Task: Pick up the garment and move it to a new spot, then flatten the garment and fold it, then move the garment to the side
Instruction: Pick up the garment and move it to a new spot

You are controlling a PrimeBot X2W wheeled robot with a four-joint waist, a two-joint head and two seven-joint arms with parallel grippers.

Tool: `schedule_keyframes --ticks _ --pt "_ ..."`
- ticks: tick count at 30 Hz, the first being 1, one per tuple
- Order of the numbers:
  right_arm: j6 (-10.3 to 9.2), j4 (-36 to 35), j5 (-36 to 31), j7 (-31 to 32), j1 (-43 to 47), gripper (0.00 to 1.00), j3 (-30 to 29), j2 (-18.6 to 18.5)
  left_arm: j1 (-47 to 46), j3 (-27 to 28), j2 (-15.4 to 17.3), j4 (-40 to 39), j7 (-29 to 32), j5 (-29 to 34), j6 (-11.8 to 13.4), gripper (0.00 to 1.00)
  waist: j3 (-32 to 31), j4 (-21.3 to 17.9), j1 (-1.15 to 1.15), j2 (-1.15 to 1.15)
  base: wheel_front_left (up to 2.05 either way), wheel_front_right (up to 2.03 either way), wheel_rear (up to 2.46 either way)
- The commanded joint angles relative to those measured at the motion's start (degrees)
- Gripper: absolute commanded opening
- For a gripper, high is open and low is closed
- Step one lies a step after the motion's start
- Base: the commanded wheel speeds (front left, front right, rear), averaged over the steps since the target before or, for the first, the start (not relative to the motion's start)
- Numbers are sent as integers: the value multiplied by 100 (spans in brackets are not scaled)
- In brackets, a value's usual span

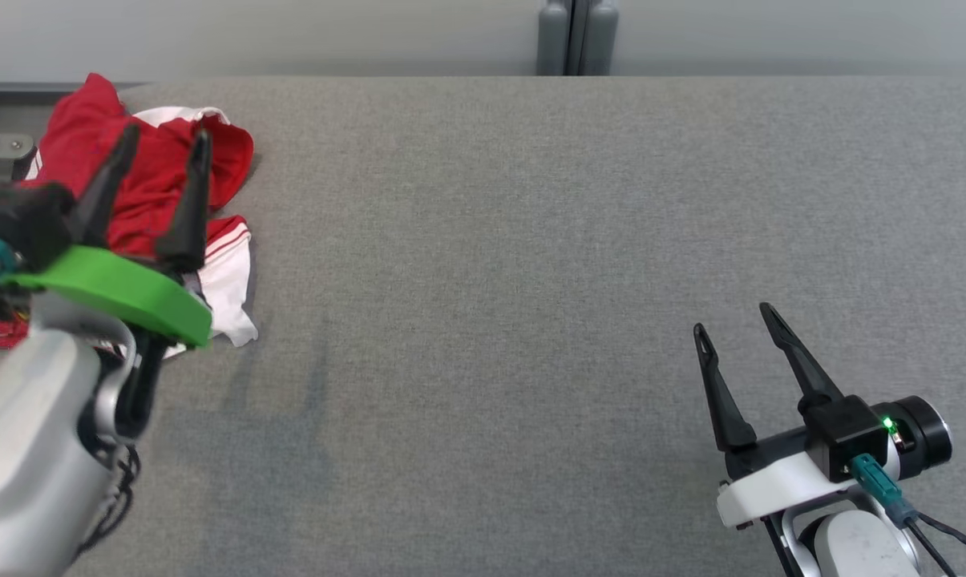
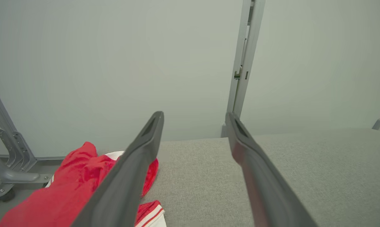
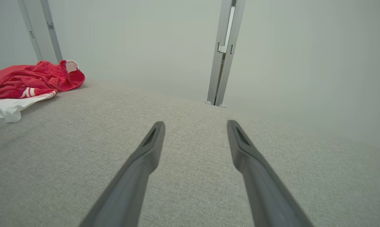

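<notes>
Our left end effector (image 1: 166, 135) and right end effector (image 1: 732, 318) stand open, empty; the garment (image 1: 234, 152) lies crumpled on the table (image 1: 531, 320); we judge folding undone.

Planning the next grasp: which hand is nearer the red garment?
Left. The left hand is open right over the red garment; the right hand, also open, sits far across the table to its right.

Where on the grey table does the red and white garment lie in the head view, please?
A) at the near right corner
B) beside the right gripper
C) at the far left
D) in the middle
C: the garment lies crumpled at the far left of the table, by the open left gripper and well apart from the right gripper.
</notes>
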Motion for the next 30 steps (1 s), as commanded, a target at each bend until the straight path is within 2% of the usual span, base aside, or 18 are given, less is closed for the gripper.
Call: schedule_keyframes --ticks 1,7,12,16,20,25,30 --pt "-6 -58 -8 1 89 100 -38 17 345 16 -98 -141 -84 9 127 100 -195 -184 0 0 0 0 0" --pt "-6 -68 -37 0 237 100 -29 41 1576 139 -330 -414 -198 367 547 100 -455 -606 0 0 0 0 0" --pt "-6 -62 -37 1 438 100 -170 52 2741 747 -683 -724 -180 1054 587 100 -691 -922 0 0 0 0 0" --pt "-6 -67 -61 1 638 100 -356 54 3531 1199 -1062 -963 -181 1745 399 100 -803 -1029 0 0 0 0 0" --pt "-6 -36 -75 1 762 100 -472 36 4073 1714 -1549 -1104 -182 2263 51 100 -849 -1035 0 0 0 0 0" --pt "-6 2 -70 1 841 100 -577 40 4428 2357 -2070 -1092 -182 2865 -413 100 -901 -985 0 0 0 0 0" --pt "-6 34 -25 1 783 100 -575 54 4621 2826 -2386 -951 -182 3271 -795 100 -931 -951 0 0 0 0 0"
